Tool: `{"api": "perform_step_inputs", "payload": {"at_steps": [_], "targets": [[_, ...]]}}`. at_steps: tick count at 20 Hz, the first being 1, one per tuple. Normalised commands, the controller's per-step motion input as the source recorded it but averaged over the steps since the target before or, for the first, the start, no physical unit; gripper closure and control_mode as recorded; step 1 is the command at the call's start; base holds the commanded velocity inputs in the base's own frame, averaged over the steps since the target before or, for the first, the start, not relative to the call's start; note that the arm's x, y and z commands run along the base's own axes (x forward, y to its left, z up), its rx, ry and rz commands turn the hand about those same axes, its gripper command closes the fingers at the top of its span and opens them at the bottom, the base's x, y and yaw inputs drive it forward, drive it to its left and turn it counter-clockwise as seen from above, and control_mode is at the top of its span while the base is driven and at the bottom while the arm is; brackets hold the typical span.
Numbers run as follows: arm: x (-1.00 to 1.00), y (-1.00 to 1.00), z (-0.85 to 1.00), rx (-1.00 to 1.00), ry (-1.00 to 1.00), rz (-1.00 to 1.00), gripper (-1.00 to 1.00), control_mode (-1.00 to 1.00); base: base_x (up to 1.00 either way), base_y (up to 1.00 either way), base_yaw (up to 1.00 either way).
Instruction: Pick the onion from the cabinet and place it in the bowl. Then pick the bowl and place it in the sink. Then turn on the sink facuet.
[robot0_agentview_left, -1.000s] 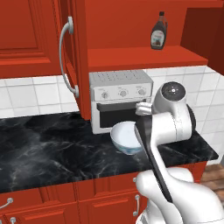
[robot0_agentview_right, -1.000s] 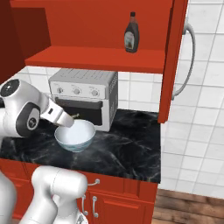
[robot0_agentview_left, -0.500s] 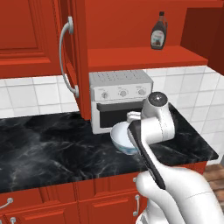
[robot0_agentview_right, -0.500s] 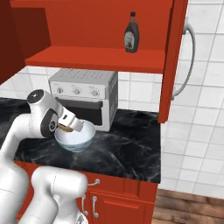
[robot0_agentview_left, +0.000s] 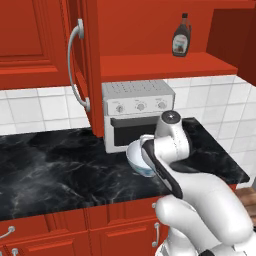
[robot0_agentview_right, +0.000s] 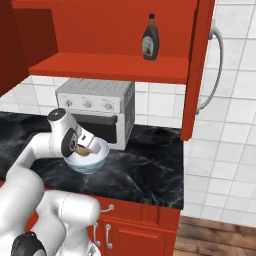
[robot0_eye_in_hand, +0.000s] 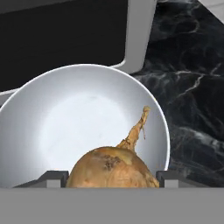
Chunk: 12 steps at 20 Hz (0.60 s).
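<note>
Golden-brown, the onion (robot0_eye_in_hand: 114, 168) sits between our gripper's (robot0_agentview_right: 86, 148) two fingers, which are closed against its sides; its thin stem tail points away from the hand. Directly beneath the hand lies the white bowl (robot0_eye_in_hand: 83, 113) on the black marble counter (robot0_eye_in_hand: 188, 78), a grey toaster oven (robot0_agentview_right: 97, 107) just beyond.

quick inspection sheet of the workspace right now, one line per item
surface: black marble counter, bare beside the bowl
job's things: onion held between the fingers, over the white bowl; bowl sits on the counter in front of the toaster oven; cabinet door open
clutter: brown bottle upright on the red shelf
grippers: gripper shut on the onion above the bowl
cables: nothing seen
surroundings: white tiled wall, low red cupboards, wood floor
</note>
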Motion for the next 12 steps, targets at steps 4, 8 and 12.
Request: {"api": "perform_step_inputs", "payload": {"at_steps": [4,8,12], "targets": [[0.07,0.04,-0.26,0.0,0.15,0.01,1.0,-1.0,0.0,0.0,0.0],[0.11,0.07,-0.24,0.0,0.09,0.01,1.0,-1.0,0.0,0.0,0.0],[0.04,0.04,-0.28,0.0,0.01,0.03,1.0,-1.0,0.0,0.0,0.0]]}}
